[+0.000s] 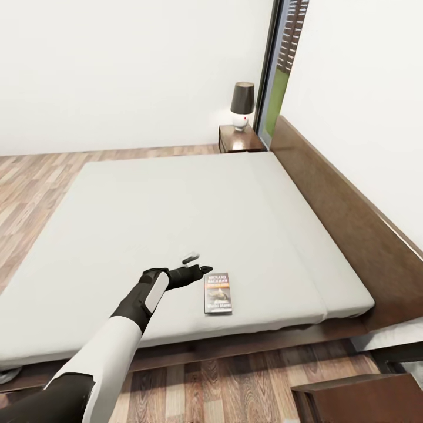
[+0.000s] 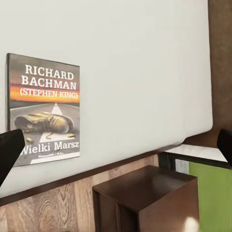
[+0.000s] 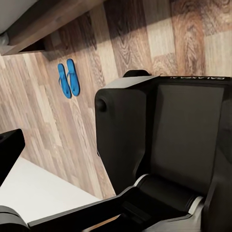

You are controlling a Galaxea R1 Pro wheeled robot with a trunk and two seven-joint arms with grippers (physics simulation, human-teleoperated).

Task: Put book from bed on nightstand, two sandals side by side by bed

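Note:
The book [image 1: 217, 292] lies flat, cover up, on the off-white mattress of the bed [image 1: 176, 217], near its front edge. My left gripper [image 1: 198, 264] hovers open just left of the book, well above the mattress. In the left wrist view the book [image 2: 44, 108] sits beside one dark fingertip [image 2: 8, 151], and nothing is between the fingers. Two blue sandals [image 3: 67, 78] lie side by side on the plank floor, a short way from the bed frame [image 3: 43, 21]. One right fingertip [image 3: 7, 154] shows at the picture's edge, spread wide, holding nothing.
A nightstand [image 1: 238, 140] with a dark-shaded lamp [image 1: 242, 104] stands at the bed's far corner by the window. A second nightstand [image 1: 358, 396] is close by the near corner, below the mattress edge [image 2: 145, 198]. My black base [image 3: 169, 135] stands on the floor.

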